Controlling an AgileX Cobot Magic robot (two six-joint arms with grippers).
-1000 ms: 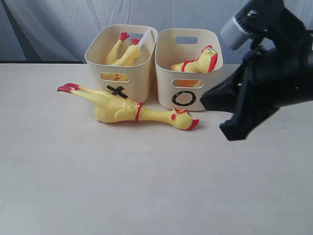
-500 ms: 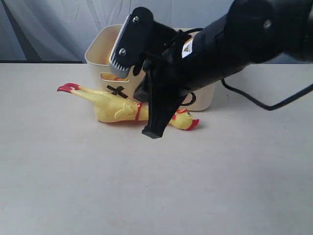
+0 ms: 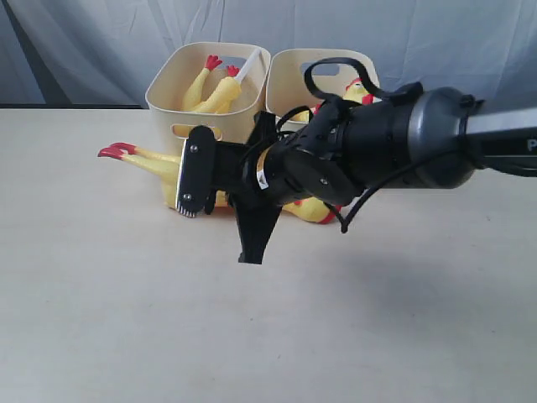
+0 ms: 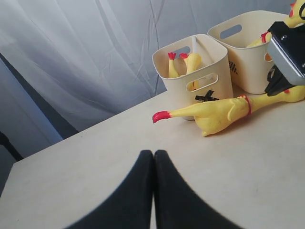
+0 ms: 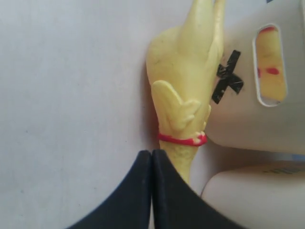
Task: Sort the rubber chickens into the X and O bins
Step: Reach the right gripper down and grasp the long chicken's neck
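A long yellow rubber chicken (image 3: 155, 162) with red feet lies on the table in front of the bins, its middle hidden behind my right arm. My right gripper (image 3: 250, 257) is shut and empty, pointing down just in front of the chicken. In the right wrist view the gripper (image 5: 152, 152) sits beside the chicken's neck (image 5: 183, 95), below its red collar. The X bin (image 3: 168, 101) holds a chicken (image 3: 214, 91) feet up. The O bin (image 3: 294, 75) holds another chicken (image 3: 358, 88). My left gripper (image 4: 153, 153) is shut and empty over bare table, well short of the lying chicken (image 4: 221, 110).
The two bins stand side by side at the back of the cream table (image 3: 126, 319), against a grey curtain (image 3: 101, 42). My right arm (image 3: 394, 151) stretches across from the right, covering the O bin's front. The X mark (image 5: 226, 76) faces the lying chicken.
My right arm has swung in from the right and lowered, turning so that its shut gripper points down at the table just in front of the lying chicken. The chickens and bins have not moved.
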